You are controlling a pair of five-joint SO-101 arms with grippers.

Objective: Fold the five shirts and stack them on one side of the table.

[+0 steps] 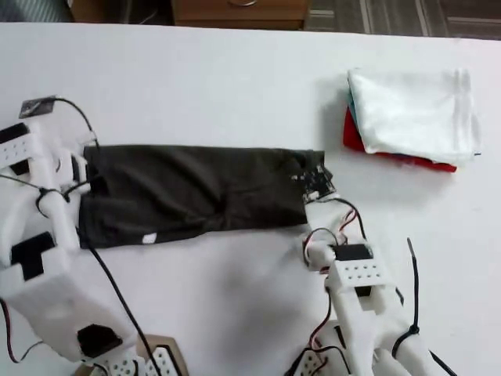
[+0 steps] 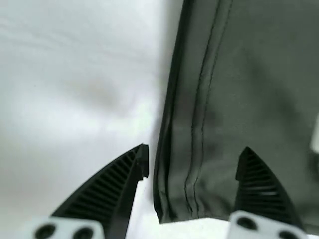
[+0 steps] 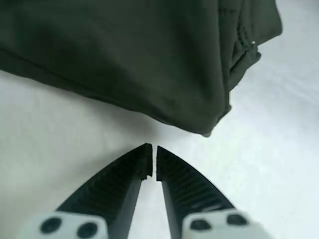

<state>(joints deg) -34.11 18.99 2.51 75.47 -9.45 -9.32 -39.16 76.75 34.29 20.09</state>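
A dark shirt (image 1: 196,192) lies in a long folded strip across the middle of the table. My left gripper (image 2: 194,157) is open and straddles the hemmed edge of the dark shirt (image 2: 239,74) at its left end, where the left gripper (image 1: 78,184) meets the cloth in the high view. My right gripper (image 3: 152,152) is shut on nothing, just short of the corner of the dark shirt (image 3: 124,50), and the right gripper (image 1: 313,182) stands at the strip's right end. A stack of folded shirts (image 1: 411,113), white on top and red below, sits at the back right.
The white table (image 1: 196,86) is bare behind the dark shirt and in front of it between the two arms. Cables trail from both arms near the front edge. A wooden cabinet (image 1: 239,12) stands beyond the table's far edge.
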